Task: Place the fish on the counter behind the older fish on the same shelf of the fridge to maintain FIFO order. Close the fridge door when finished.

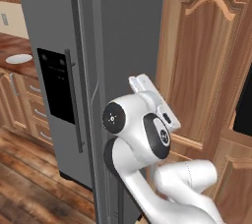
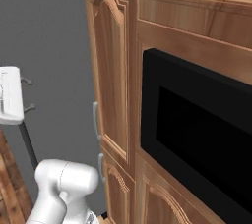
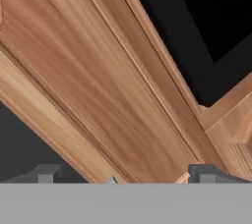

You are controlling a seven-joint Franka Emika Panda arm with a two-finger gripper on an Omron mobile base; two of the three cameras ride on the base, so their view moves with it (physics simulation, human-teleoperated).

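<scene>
Gripper (image 3: 123,176) wide open, holding nothing
We face a tall wooden cabinet (image 1: 206,61) beside the black oven (image 2: 197,129); the fridge door (image 1: 123,70) stands ajar left of it

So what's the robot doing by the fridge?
The white robot arm is beside the grey fridge, whose plain door stands swung open. Its pincer is open and holds nothing, pointing at the tall wooden cabinet next to the black oven. A white plate sits on the counter beyond the fridge. I can't make out a fish from here.
</scene>
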